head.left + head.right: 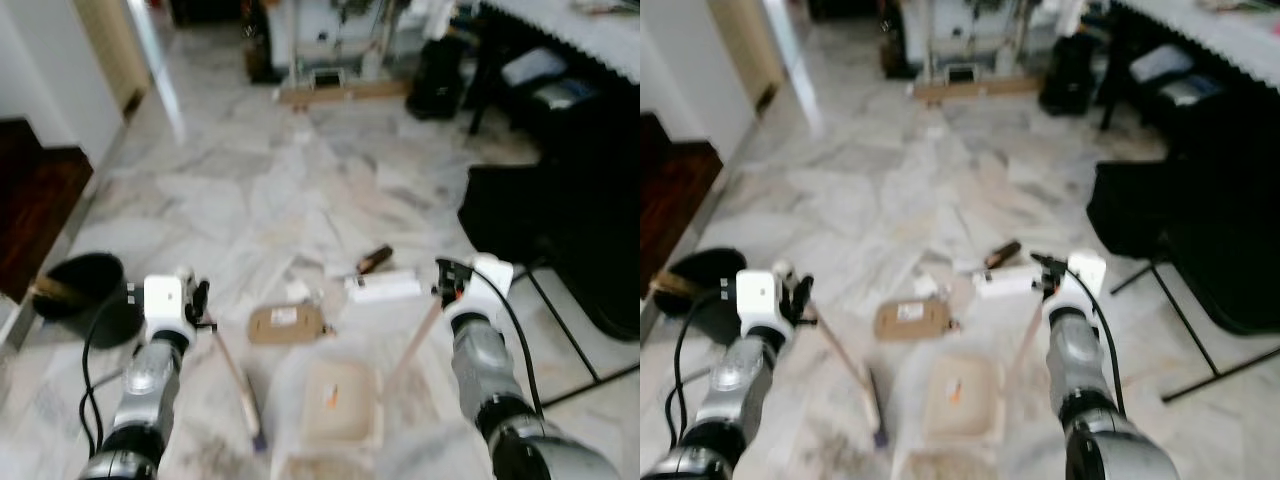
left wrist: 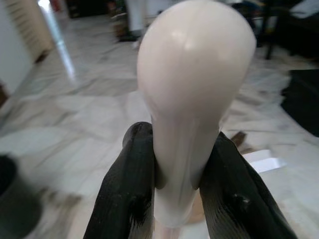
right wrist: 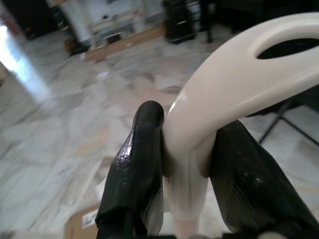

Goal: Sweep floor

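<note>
Marble floor (image 1: pixel 230 190), blurred cardboard label (image 1: pixel 285 316) unreadable

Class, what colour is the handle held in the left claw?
Cream-white handle, clearest in the left wrist view.

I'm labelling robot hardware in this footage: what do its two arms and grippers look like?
Both arms are silver, ribbed metal cylinders with dark joints near the camera. Each wrist carries a white boxy block, and a black cable loops along each forearm. The left gripper and right gripper each have two long, glossy black fingers with rounded tips. A small red-orange mark shows by the right wrist block.
</note>
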`<state>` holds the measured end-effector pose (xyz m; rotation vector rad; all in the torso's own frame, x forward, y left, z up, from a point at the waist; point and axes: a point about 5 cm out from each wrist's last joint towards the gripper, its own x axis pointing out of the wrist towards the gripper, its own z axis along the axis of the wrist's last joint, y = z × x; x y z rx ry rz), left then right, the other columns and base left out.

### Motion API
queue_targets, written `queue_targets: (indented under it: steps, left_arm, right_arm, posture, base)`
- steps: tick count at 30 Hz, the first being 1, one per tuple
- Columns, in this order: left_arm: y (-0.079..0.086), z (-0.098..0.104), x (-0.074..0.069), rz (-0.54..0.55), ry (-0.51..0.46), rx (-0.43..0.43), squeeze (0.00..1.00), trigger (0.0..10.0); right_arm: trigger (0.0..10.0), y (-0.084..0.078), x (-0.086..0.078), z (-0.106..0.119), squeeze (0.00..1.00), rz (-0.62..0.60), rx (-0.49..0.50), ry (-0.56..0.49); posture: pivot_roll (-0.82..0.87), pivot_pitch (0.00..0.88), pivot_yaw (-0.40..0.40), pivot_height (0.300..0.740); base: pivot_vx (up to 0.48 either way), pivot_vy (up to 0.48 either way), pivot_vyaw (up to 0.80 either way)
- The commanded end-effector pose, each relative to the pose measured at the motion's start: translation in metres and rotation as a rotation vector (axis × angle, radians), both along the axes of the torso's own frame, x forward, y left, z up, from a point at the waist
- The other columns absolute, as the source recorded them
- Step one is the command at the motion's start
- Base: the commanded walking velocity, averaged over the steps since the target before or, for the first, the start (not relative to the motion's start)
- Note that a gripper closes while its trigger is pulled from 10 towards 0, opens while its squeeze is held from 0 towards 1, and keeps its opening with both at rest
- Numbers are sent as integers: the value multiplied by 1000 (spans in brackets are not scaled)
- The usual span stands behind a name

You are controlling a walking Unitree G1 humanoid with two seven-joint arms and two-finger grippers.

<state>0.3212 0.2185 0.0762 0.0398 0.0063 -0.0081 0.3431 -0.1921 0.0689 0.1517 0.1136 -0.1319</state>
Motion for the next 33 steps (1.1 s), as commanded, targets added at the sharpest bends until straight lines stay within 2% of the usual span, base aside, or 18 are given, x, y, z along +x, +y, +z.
queue_targets:
  steps: [1,12,15,21,33]
  left_arm:
    - [-3,12,6,-7,-49,-10,0,10000]
    - [-1,14,7,6,-60,-8,0,10000]
    - [0,15,6,9,-65,-8,0,10000]
    - [1,17,6,10,-80,-6,0,10000]
    - [-5,51,17,-27,-203,12,0,10000]
  right_arm:
    - [10000,0,5,10,0,-4,-4,-49]
    - [10000,1,6,12,0,2,-6,-57]
    - [10000,1,6,13,0,20,-34,-63]
    - [10000,4,6,13,0,43,-53,-71]
    - [10000,2,7,15,0,29,-26,-78]
  posture:
    - [43,23,57,740]
    - [46,34,54,740]
    - [48,40,51,740]
    - [48,45,49,740]
    - [51,49,45,740]
  base:
    - [360,0,0]
    - [331,0,0]
    - [363,0,0]
    - [359,0,683]
    - [51,0,0]
